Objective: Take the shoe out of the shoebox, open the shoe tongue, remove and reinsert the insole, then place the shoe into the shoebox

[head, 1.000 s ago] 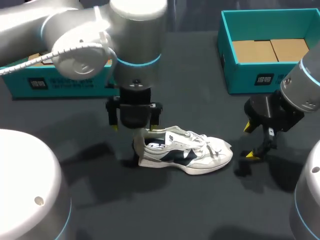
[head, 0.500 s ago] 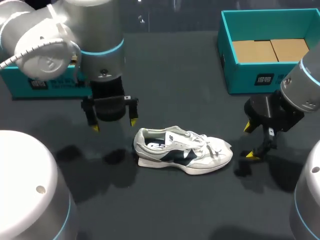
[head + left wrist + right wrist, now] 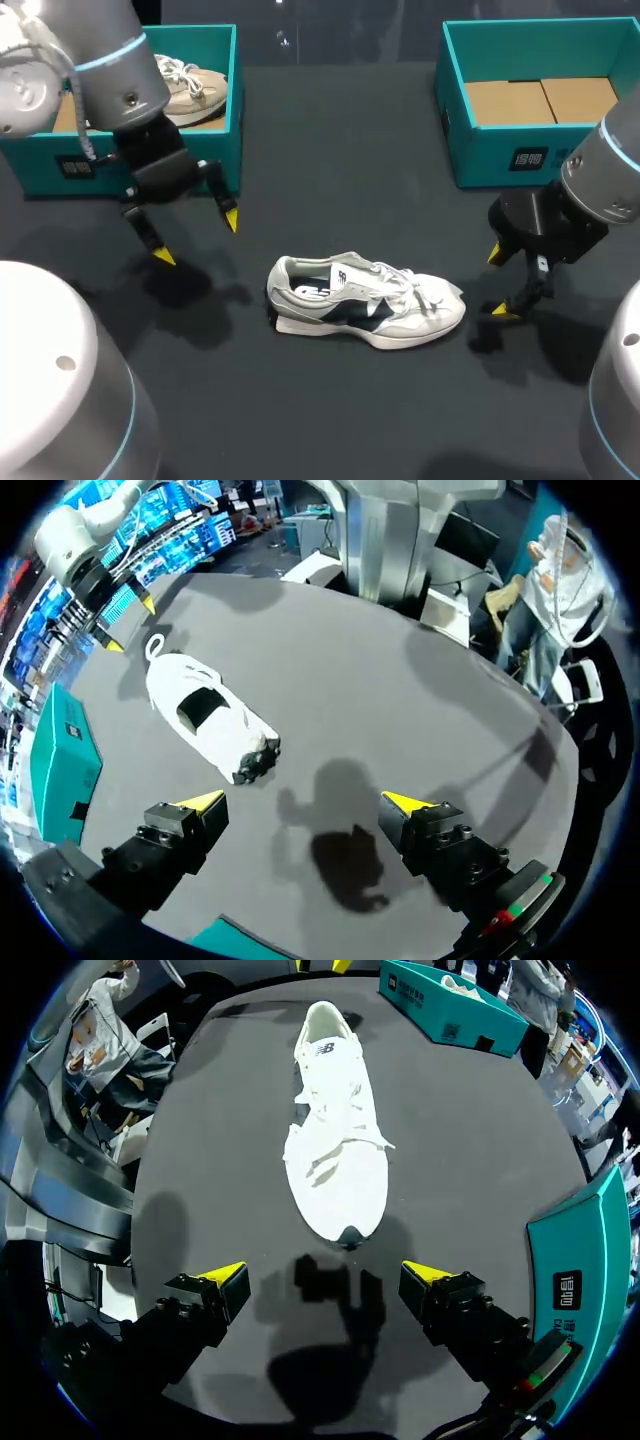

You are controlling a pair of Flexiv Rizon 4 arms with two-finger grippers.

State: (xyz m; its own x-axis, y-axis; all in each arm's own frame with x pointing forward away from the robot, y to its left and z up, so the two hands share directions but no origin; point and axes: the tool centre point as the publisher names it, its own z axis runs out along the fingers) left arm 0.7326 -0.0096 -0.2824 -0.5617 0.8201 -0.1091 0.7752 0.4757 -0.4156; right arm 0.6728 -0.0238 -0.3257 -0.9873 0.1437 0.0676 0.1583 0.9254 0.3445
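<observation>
At the table's (image 3: 330, 180) far left corner stands a teal left shoebox (image 3: 215, 150), open at the top. A second shoe (image 3: 190, 85), pale with white laces, lies inside it. The left arm (image 3: 90, 60) comes in over this box and hides part of it. The left gripper (image 3: 197, 239) hangs above the dark tabletop just in front of the box. Its yellow-tipped fingers are spread wide with nothing between them. In the left wrist view the heel of the shoe lies ahead of these fingers, well apart from them.

The shoe (image 3: 368, 300), white with a dark blue side panel, sits upright on its sole near the middle of the table. It is outside both boxes, with its heel toward the left edge and its toe toward the right edge. Its laces lie loose over the tongue, and nothing touches it.

Near the toe, on its right, is the right gripper (image 3: 500, 284), held by the right arm (image 3: 600, 190), which comes in from the right edge. Its fingers are also wide apart and hold nothing. In the right wrist view the toe is ahead of the gap between them, near but not touching.

At the far right corner stands the teal right shoebox (image 3: 500, 150), open, with a brown cardboard insert (image 3: 540, 100) lying in it.
</observation>
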